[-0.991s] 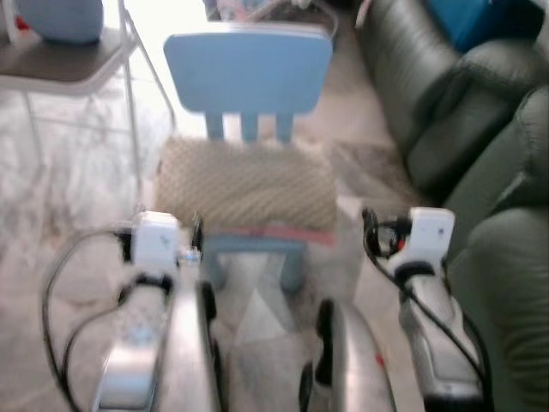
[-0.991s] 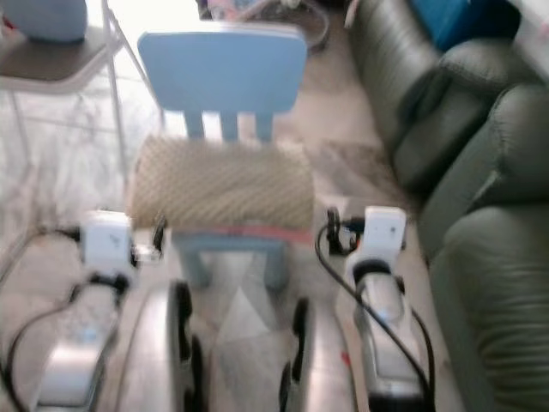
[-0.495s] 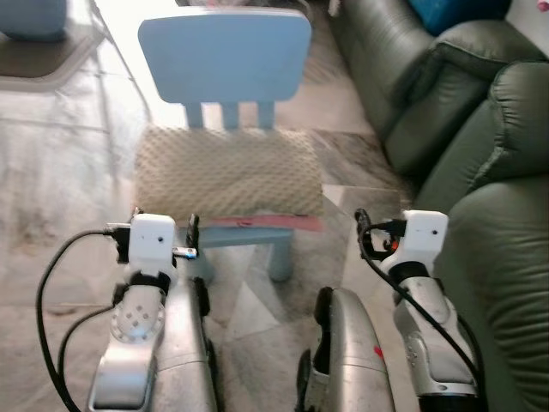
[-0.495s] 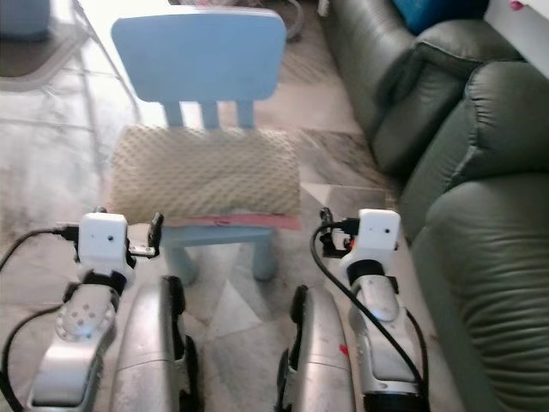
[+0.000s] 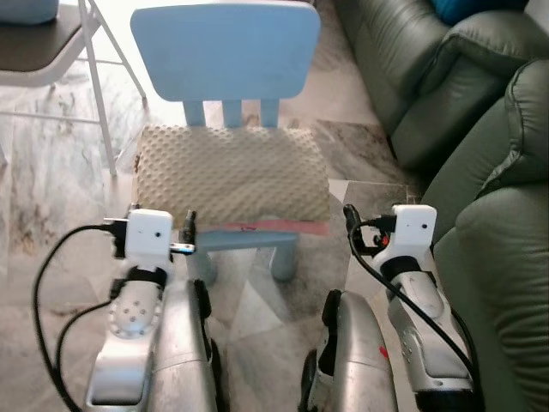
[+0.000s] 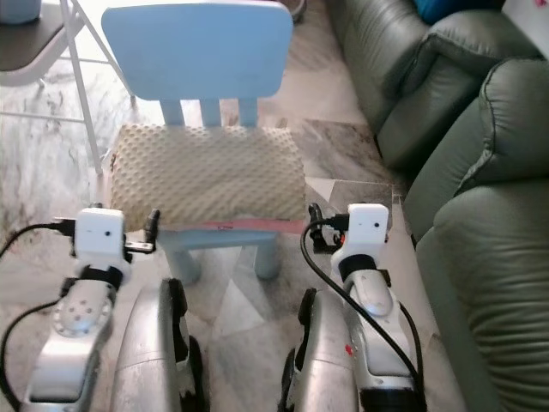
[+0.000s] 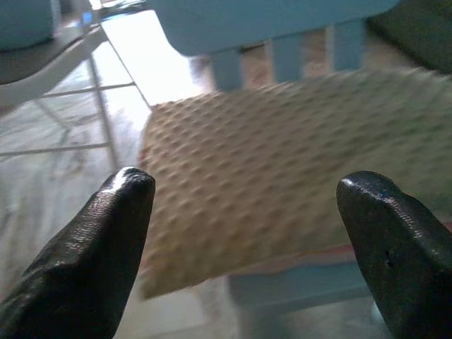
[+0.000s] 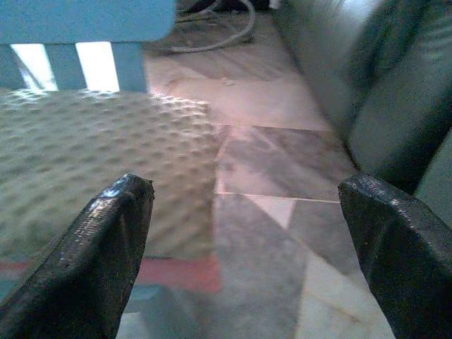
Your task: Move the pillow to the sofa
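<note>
A beige, bumpy pillow [image 5: 230,176] lies flat on the seat of a small light-blue chair [image 5: 225,50] straight ahead of me. The dark green leather sofa [image 5: 480,163] runs along my right side. Both arms are raised in front of my body, one to each side of the chair's front edge. My left gripper [image 7: 247,194] is open and faces the pillow [image 7: 282,162] from a short way off, without touching it. My right gripper [image 8: 246,194] is open as well, aimed past the pillow's right end [image 8: 106,148] at the floor and the sofa [image 8: 381,85].
A folding chair with thin metal legs [image 5: 96,81] stands at the back left, with a bluish object [image 5: 26,9] on its seat. A curved metal frame stands on the marble floor behind the blue chair. A blue box [image 5: 480,7] rests on the sofa.
The camera has steadied and shifted, so the chair and pillow look sharper and slightly nearer. Both arms keep the same raised pose, and the pillow has not moved on the seat.
</note>
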Available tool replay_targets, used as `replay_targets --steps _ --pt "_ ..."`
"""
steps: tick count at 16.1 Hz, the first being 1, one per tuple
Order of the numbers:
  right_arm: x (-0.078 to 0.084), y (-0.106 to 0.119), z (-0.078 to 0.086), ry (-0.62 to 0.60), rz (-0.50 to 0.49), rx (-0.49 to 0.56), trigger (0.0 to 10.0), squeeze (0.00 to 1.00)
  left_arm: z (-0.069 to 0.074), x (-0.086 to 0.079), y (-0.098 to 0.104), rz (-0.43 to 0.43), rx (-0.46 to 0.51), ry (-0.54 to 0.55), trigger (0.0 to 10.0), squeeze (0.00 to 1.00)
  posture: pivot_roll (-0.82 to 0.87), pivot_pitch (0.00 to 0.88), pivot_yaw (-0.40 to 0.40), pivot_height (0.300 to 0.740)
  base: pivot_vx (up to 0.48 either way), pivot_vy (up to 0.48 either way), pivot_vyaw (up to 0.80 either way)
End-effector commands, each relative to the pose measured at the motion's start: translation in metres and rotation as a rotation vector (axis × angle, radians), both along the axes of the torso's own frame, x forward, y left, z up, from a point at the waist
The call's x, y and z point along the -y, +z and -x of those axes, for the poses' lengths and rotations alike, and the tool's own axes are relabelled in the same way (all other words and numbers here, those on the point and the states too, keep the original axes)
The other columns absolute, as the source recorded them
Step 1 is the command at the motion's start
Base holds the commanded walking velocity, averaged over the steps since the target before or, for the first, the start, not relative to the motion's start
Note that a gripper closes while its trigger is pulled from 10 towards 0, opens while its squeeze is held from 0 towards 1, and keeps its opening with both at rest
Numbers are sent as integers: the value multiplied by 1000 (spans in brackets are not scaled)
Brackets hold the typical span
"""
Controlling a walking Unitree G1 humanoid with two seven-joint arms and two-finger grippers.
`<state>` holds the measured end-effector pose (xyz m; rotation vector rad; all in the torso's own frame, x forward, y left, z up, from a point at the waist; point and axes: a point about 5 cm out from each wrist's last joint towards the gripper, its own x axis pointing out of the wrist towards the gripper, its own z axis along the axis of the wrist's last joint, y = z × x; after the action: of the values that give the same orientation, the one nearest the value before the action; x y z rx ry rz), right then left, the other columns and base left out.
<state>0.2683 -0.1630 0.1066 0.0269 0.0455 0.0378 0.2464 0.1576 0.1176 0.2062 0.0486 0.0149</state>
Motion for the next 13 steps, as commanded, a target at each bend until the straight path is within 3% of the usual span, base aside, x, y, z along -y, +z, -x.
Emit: replay_targets --steps 1,9,13 --pt "2 1 0 -6 -2 1 10000 0 2 -1 1 -2 -3 -6 10000 0 11 234 -58 544 330 0 0" --pt "0 3 0 14 -4 7 10000 0 1 1 0 -3 -14 -9 10000 0 7 239 -60 544 367 0 65" --pt "-5 1 -1 64 -24 -17 10000 0 3 -1 -1 -12 -19 -1 10000 0 15 251 -58 544 65 0 0"
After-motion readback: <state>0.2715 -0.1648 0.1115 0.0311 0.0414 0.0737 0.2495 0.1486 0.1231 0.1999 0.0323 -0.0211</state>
